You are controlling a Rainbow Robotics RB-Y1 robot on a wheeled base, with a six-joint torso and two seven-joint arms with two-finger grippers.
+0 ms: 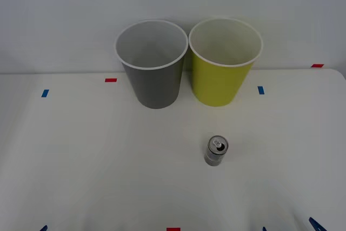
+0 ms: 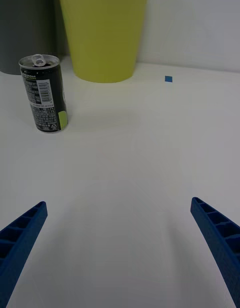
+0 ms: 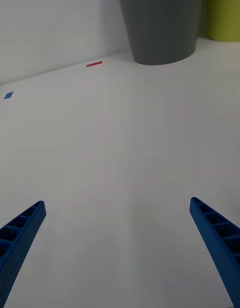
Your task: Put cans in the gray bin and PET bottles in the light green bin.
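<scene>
Can upright on counter, in front of light green bin, gray bin adjacent; both grippers' jaws spread, unloaded, awaiting pickup

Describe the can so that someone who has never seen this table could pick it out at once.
Start at the two round bins at the far edge of the white table: the gray bin and, to its right, the light green bin. In front of the green one, standing alone and upright, is the can. It is far shorter and narrower than either bin, with a silver pull-tab top.
</scene>
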